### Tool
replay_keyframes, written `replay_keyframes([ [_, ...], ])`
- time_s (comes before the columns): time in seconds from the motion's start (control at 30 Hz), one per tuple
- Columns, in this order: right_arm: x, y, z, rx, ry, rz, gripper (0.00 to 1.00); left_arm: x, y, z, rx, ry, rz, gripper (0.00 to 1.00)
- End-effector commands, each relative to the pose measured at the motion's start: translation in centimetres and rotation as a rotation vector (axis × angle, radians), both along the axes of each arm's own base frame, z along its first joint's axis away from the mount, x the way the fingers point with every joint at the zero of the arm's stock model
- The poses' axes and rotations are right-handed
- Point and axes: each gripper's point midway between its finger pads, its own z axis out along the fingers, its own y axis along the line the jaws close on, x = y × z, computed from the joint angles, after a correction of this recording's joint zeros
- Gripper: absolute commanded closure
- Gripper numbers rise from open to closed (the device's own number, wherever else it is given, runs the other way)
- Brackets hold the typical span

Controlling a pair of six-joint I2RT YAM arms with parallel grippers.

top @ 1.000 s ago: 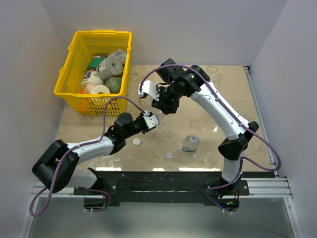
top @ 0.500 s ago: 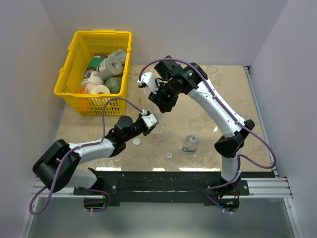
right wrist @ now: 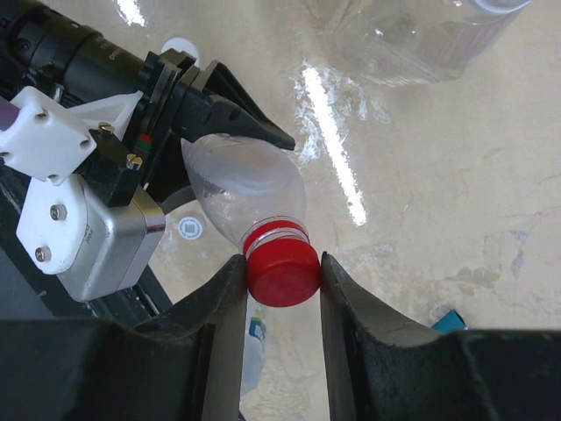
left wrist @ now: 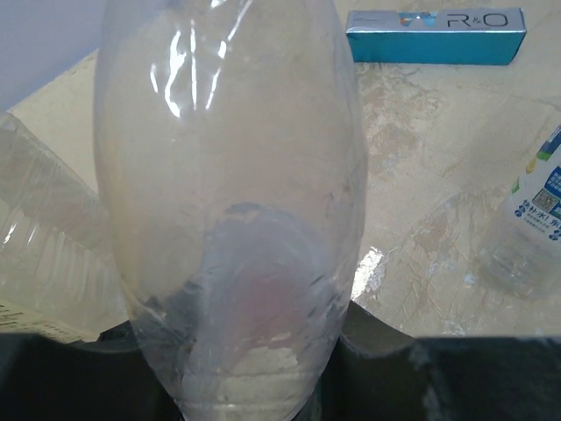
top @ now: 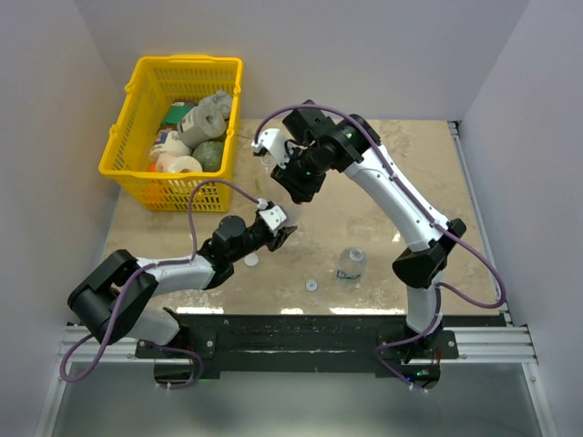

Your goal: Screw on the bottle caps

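Setting: pale marbled tabletop (top: 337, 223), plain light walls on three sides.
Red cap: red cap (right wrist: 282, 279) seated on the neck of the clear bottle (right wrist: 245, 189); the neck ring shows just beneath it.
Clear bottle: no label in view, rounded body. Its base end is in the left pincer and its neck points toward the right one. It sits mid-tabletop, between the two arms. In the left wrist view the cap shows as a pink blur through the body.
Right pincer: right pincer (right wrist: 281, 261) narrow, one finger touching each side of the red cap.
Left pincer: left pincer (top: 278, 229) clamped around the bottle's lower body, with dark fingers on both sides.
Change: since a second ago the right wrist has shifted a little toward the far-left, its white mount now nearer the basket. The left arm's shoulder end has edged inward. Loose items on the tabletop lie as they did.
Loose caps: white cap (top: 250, 260) beside the left forearm; ring cap (top: 312, 285) nearer the front edge, apart from it.
Other bottles: blue-labelled bottle (top: 350, 264) upright, uncapped, just right of the ring cap; ridged bottle (left wrist: 44, 254) close beside the held one.
Box: flat blue box (left wrist: 436, 35) further back on the tabletop.
Basket: yellow basket (top: 187, 62) at the far-left corner, holding assorted goods.
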Motion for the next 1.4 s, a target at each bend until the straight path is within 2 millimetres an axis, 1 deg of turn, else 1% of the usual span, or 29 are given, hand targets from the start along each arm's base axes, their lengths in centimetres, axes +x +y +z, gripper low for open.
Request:
replay_keyframes([
  [0.0,-0.9,2.3,-0.3,0.046,0.044,0.021,0.64,-0.5,-2.8,8.3,-0.247,-0.151,-0.082,1.0],
  [0.13,-1.6,2.7,0.0,0.074,0.066,0.042,0.58,-0.7,-3.1,7.6,-0.257,-0.108,-0.091,1.0],
  [0.2,-1.7,2.8,0.2,0.082,0.071,0.048,0.53,-0.8,-3.2,7.4,-0.276,-0.072,-0.095,1.0],
  [0.23,-1.8,3.0,0.4,0.094,0.074,0.054,0.35,-0.8,-3.2,7.3,-0.274,-0.067,-0.093,1.0],
  [0.27,-1.9,3.0,0.5,0.1,0.073,0.062,0.32,-0.8,-3.2,7.2,-0.273,-0.063,-0.092,1.0],
  [0.37,-1.8,3.2,0.9,0.114,0.066,0.071,0.29,-0.8,-3.2,6.9,-0.269,-0.049,-0.088,1.0],
  [0.57,-1.6,3.8,2.4,0.164,0.038,0.082,0.26,-1.1,-3.4,6.6,-0.263,-0.042,-0.109,1.0],
  [0.63,-1.5,4.2,3.5,0.206,0.019,0.087,0.26,-1.2,-3.5,6.3,-0.256,-0.037,-0.122,1.0],
  [0.67,-1.0,4.3,4.3,0.238,0.002,0.067,0.26,-1.3,-3.6,6.2,-0.253,-0.034,-0.127,1.0],
  [0.7,-0.6,4.4,5.6,0.279,-0.025,0.057,0.26,-1.6,-3.7,6.2,-0.248,-0.036,-0.148,1.0],
  [0.73,-0.2,4.4,6.4,0.312,-0.039,0.046,0.26,-1.7,-3.8,6.0,-0.24,-0.028,-0.161,1.0],
  [0.77,1.0,4.5,7.9,0.372,-0.075,0.019,0.26,-1.7,-3.8,5.9,-0.236,-0.024,-0.167,1.0],
  [0.8,1.2,4.1,9.4,0.415,-0.107,0.012,0.26,-2.0,-3.8,5.8,-0.229,-0.024,-0.185,1.0],
  [0.83,1.3,4.1,10.5,0.457,-0.118,0.017,0.26,-2.2,-3.9,5.5,-0.219,-0.02,-0.199,1.0],
  [0.87,2.1,3.5,11.4,0.491,-0.138,0.002,0.26,-2.3,-3.8,5.5,-0.214,-0.021,-0.207,1.0],
  [0.9,2.7,3.5,12.5,0.531,-0.172,0.007,0.26,-2.3,-3.7,5.5,-0.209,-0.025,-0.21,1.0],
  [0.93,2.1,2.9,14.1,0.577,-0.188,0.039,0.27,-2.7,-3.8,5.4,-0.203,-0.02,-0.24,1.0],
  [0.97,2.6,1.9,14.9,0.59,-0.225,0.067,0.28,-2.7,-3.6,5.3,-0.197,-0.017,-0.249,1.0],
  [1.0,2.7,1.6,14.7,0.587,-0.24,0.095,0.29,-2.8,-3.6,5.5,-0.194,-0.019,-0.262,1.0],
  [1.03,1.7,0.5,16.0,0.592,-0.289,0.134,0.32,-3.2,-3.6,5.2,-0.166,-0.03,-0.295,1.0],
  [1.07,1.5,-0.3,15.9,0.555,-0.347,0.204,0.32,-3.1,-3.4,5.1,-0.154,-0.037,-0.302,1.0],
  [1.1,1.1,-0.8,15.2,0.52,-0.36,0.237,0.33,-3.5,-3.4,5.2,-0.136,-0.06,-0.332,1.0],
  [1.13,0.2,-1.6,15.7,0.502,-0.4,0.279,0.33,-3.5,-3.3,4.8,-0.119,-0.055,-0.339,1.0],
  [1.17,-0.2,-2.2,15.6,0.453,-0.467,0.37,0.34,-3.5,-3.2,4.7,-0.106,-0.06,-0.349,1.0],
  [1.2,-0.9,-2.9,14.2,0.409,-0.444,0.402,0.34,-3.7,-3.1,4.7,-0.088,-0.081,-0.366,1.0],
  [1.23,-1.4,-3.3,13.8,0.381,-0.455,0.441,0.35,-3.7,-2.9,4.3,-0.071,-0.076,-0.371,1.0],
  [1.27,-2.7,-4.3,12.7,0.323,-0.469,0.533,0.35,-3.8,-2.8,4.2,-0.051,-0.098,-0.384,1.0],
  [1.33,-3.8,-5.2,11.5,0.271,-0.476,0.617,0.37,-4.2,-2.6,3.7,-0.019,-0.1,-0.411,1.0],
  [1.37,-4.8,-6.1,10.8,0.221,-0.49,0.702,0.37,-4.3,-2.4,3.6,-0.007,-0.115,-0.417,1.0],
])
